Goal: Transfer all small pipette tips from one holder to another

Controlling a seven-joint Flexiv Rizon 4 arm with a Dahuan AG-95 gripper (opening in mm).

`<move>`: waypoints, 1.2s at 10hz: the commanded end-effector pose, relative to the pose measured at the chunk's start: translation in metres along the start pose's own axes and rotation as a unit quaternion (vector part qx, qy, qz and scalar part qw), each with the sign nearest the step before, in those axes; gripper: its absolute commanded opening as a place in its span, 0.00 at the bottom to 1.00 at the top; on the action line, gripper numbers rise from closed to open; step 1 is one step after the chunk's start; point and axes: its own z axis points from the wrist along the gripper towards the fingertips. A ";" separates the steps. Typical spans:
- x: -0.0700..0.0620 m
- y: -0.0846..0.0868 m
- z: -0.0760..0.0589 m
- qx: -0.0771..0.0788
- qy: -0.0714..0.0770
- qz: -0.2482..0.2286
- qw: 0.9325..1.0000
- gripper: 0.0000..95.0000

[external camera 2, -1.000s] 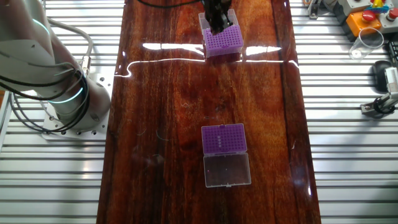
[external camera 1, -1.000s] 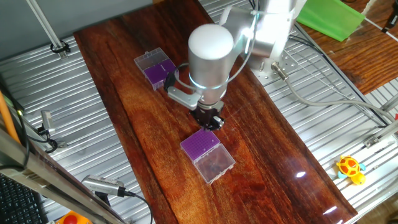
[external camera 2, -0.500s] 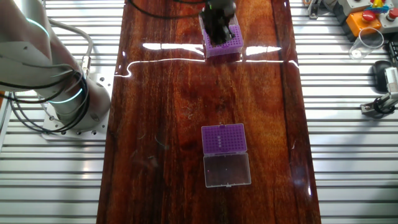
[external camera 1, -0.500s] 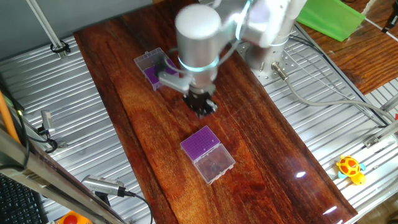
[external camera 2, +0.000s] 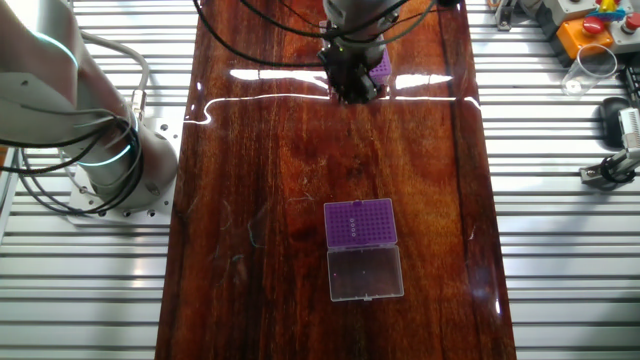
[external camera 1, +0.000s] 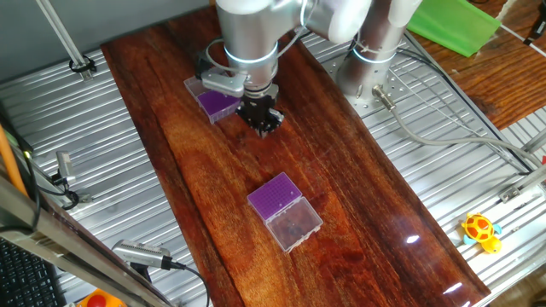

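Dark polished wood forms the desk (external camera 1: 358, 196), where the robot arm (external camera 1: 247, 34) hangs over the far purple tip holder (external camera 1: 213, 104), well apart from the near holder (external camera 1: 277, 199) with its open clear lid. Its gripper (external camera 1: 259, 122) sits just beside the far holder, and it is shut, but whether it carries anything cannot be told. The small pipette tips (external camera 2: 350, 226) show as pale specks in the near holder; this looks like a carrying step, calling next for careful alignment above a socket.

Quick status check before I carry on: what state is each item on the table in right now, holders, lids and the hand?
Near tip holder: open, clear lid folded flat on the table, a few pale specks in its purple insert.
Far tip holder: open, clear lid laid back, partly hidden by the arm.
Hand: hangs beside the far tip holder; shut, but whether it carries a tip cannot be told.
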 end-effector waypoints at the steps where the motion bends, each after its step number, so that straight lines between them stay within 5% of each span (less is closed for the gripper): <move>1: -0.001 0.000 0.001 0.011 -0.018 0.119 0.993 0.00; 7: 0.005 -0.006 -0.001 0.014 -0.015 0.125 0.992 0.00; 9: 0.021 -0.028 -0.007 0.011 -0.011 0.098 0.995 0.00; 10: 0.037 -0.058 -0.012 0.007 -0.003 0.065 0.998 0.00; 12: 0.050 -0.093 -0.018 0.001 -0.002 0.024 1.000 0.00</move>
